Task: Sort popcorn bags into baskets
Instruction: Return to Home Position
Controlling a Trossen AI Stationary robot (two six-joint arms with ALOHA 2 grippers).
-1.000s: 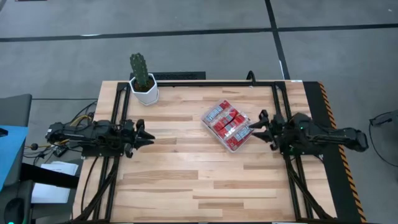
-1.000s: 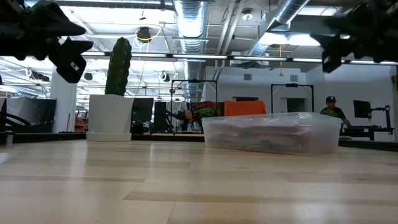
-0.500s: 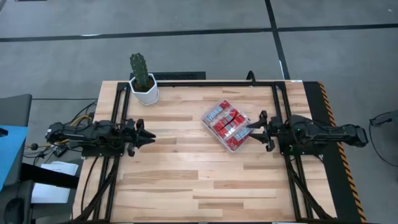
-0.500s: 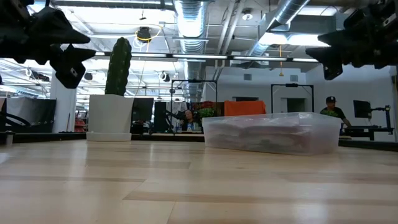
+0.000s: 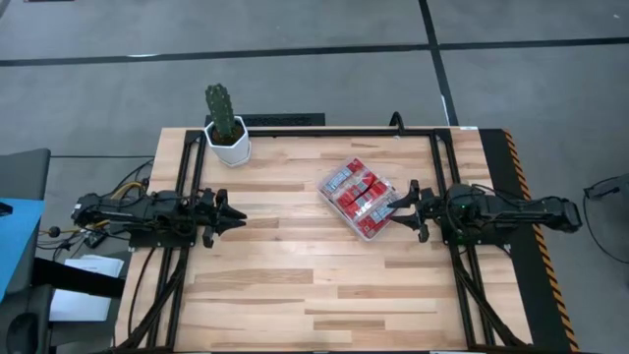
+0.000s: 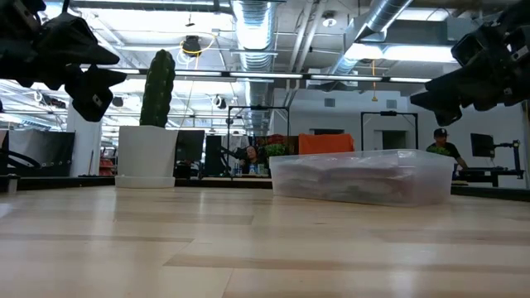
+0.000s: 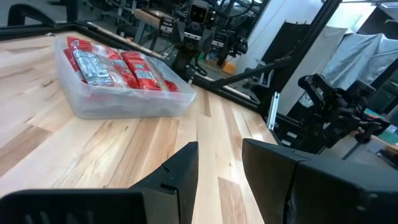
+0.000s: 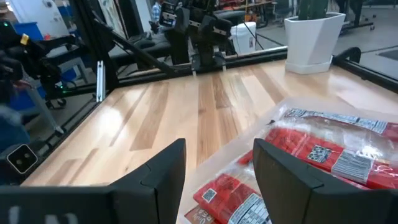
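Note:
Several red popcorn bags [image 5: 358,196] with silvery ends lie packed side by side inside the clear plastic basket [image 5: 332,203], which rests flat on the table right of centre; the basket also shows in the left wrist view [image 7: 127,102], the low view [image 6: 361,176] and, with the bags [image 8: 323,155], the right wrist view. My right gripper [image 5: 404,207] hovers open just right of the basket, above the table, fingers pointing at it. My left gripper [image 5: 234,216] waits open near the table's left edge, raised off the wood.
A white pot with a green cactus [image 5: 225,126] stands near the far left corner. Black frame rails [image 5: 432,138] run along the table's far, left and right sides. Bare wood [image 5: 295,285] spreads across the middle and near half. People show in the room beyond [image 6: 439,142].
My right gripper has moved left toward the basket and dropped lower, staying open. My left gripper has barely moved. The basket and bags have stayed put.

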